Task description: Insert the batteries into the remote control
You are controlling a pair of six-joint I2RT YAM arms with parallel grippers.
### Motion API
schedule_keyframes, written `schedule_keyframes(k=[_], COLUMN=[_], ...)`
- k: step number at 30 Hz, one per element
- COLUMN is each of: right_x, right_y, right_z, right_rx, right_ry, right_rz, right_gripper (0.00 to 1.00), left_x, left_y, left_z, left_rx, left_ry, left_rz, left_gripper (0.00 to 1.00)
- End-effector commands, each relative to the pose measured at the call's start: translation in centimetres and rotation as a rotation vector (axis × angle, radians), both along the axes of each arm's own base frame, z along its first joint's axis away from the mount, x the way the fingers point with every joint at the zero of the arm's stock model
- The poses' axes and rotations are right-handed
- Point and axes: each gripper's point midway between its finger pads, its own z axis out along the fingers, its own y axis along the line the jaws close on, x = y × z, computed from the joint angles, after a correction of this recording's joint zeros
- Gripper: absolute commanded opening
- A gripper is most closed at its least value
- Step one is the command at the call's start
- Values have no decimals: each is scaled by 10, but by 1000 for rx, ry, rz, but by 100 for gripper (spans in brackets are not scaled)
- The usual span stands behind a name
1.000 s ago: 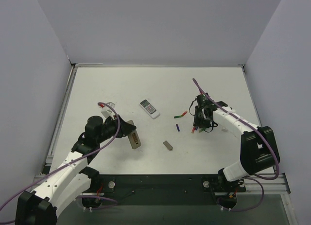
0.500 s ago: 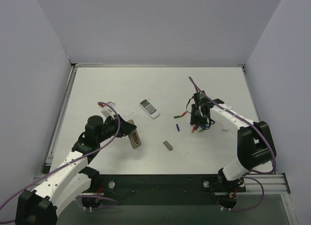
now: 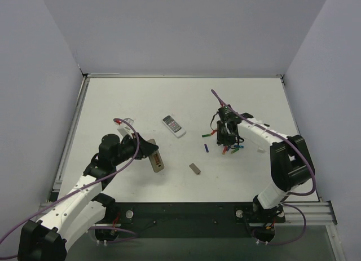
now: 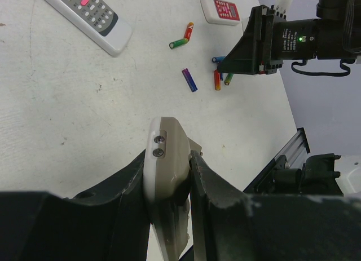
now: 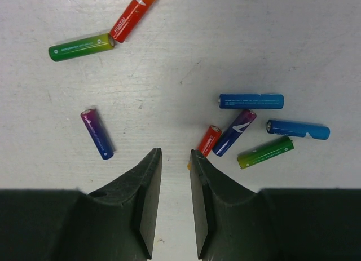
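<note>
- Overhead, two robot arms reach over a white desk (image 3: 141,97): the left arm (image 3: 84,185) at lower left and the right arm (image 3: 265,137) at mid right.
- The left jaws are clamped on the remote control (image 4: 166,171), pressing on both of its long sides. Its tan-grey back, with two small screws, faces the wrist camera.
- Seen from above, the remote control (image 3: 157,160) is left of the desk's middle. It seems raised off the surface, though that view is too small to be sure.
- The batteries (image 4: 189,79) lie loose on the desk under the right arm, well apart from the remote control.
- Five of them cluster together: a blue battery (image 5: 251,101), a purple-and-blue battery (image 5: 234,132), a red-orange battery (image 5: 207,141), a second blue battery (image 5: 298,129) and a green-yellow battery (image 5: 265,152).
- Further left, a purple battery (image 5: 97,133) lies alone. Beyond it, a green battery (image 5: 82,47) meets a red battery (image 5: 135,16) end to end.
- The right jaws point down at the desk with a narrow gap between them, holding nothing. The near end of the red-orange battery is hidden behind one jaw tip.
- A white remote with a dark display (image 3: 173,125) lies near the desk's middle.
- A small grey cover plate (image 3: 194,168) lies nearer the arms.
- A white flat remote (image 4: 221,10) with a red button panel lies past the batteries.
</note>
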Motion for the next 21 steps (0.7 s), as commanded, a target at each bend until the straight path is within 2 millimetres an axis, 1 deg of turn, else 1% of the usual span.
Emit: schedule_keyframes(k=[1, 5, 16, 21], right_x=[-2, -1, -1, -2], right_y=[-19, -26, -27, -26], right_z=[-4, -9, -18, -23], right_rx=[-84, -108, -119, -117], right_ry=[31, 39, 66, 76], right_rz=[-55, -98, -114, -113], right_gripper=[23, 23, 23, 20], left_x=[4, 4, 5, 5], left_y=[-6, -6, -8, -9], left_z=[21, 20, 19, 20], left_rx=[-44, -51, -57, -58], left_ry=[-60, -56, -51, -48], left_rz=[-21, -22, -26, -30], left_gripper=[0, 0, 0, 0])
